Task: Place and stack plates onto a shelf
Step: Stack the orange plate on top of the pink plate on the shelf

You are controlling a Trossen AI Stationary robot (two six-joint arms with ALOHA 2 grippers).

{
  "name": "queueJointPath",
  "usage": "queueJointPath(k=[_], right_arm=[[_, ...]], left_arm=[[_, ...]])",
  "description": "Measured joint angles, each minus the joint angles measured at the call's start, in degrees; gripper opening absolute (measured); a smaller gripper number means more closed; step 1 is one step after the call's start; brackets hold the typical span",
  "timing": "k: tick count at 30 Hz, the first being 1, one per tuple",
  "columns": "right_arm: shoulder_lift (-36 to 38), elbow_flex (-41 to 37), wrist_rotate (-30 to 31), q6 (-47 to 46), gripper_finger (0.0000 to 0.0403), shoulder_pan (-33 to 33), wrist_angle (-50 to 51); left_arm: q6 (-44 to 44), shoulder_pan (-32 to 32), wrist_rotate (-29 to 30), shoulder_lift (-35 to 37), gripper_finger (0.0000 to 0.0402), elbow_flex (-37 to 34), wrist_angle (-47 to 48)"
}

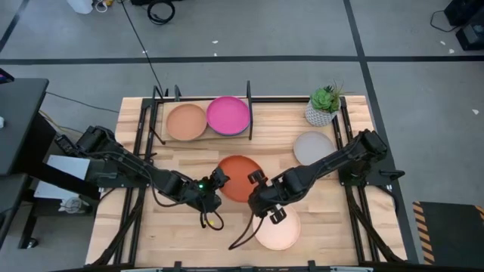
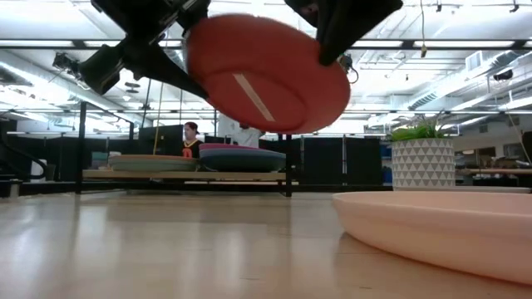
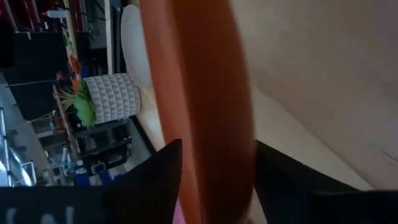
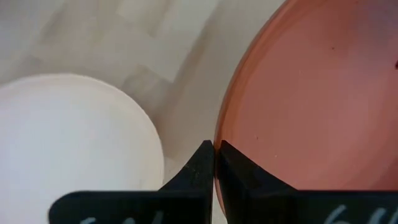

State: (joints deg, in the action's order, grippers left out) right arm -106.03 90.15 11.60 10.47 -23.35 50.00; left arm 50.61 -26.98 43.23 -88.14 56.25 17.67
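Observation:
The orange-red plate (image 1: 239, 177) hangs in the air over the middle of the table, between my two grippers. In the low view the orange-red plate (image 2: 266, 75) is tilted, well above the wood. My left gripper (image 1: 217, 181) is open at its left rim, and my right gripper (image 1: 257, 181) is shut on its right rim. A cream plate (image 1: 277, 229) lies flat near the near edge. A grey plate (image 1: 313, 147) lies flat toward the right. On the shelf (image 1: 203, 140) at the far side, a tan plate (image 1: 187, 122) and a magenta plate (image 1: 228, 115) top two stacks. My left gripper has the orange-red plate's left rim (image 3: 205, 155) between its two open fingers (image 3: 155, 180), slanting down from the table's left. The plate shows edge-on between them, lifted clear and tilted. My right gripper pinches the plate's right rim (image 4: 219, 140) between its fingertips (image 4: 202, 158), one on each face. It comes from the table's right and slants down. The plate is off the table.
A white pot with a green plant (image 1: 323, 106) stands at the far right corner, beside the shelf's right end. Black frame rods (image 1: 248, 109) rise around the shelf. The cream plate (image 4: 74, 137) lies right below my right gripper. Bare wood (image 1: 166, 227) lies at the near left.

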Motion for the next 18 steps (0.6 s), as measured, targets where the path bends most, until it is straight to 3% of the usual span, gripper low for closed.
queueJointPath(k=[11, 18], right_arm=[[0.03, 0.02, -1.41, -2.62, 0.0036, 0.19, -0.94], [1.52, 0.07, -2.29, -5.82, 0.0096, 0.33, -1.15]], left_arm=[[-0.20, -0.62, 0.22, 0.00, 0.0091, -0.02, -0.10], [-0.46, -0.64, 0.04, -0.02, 0.0047, -0.02, -0.43]])
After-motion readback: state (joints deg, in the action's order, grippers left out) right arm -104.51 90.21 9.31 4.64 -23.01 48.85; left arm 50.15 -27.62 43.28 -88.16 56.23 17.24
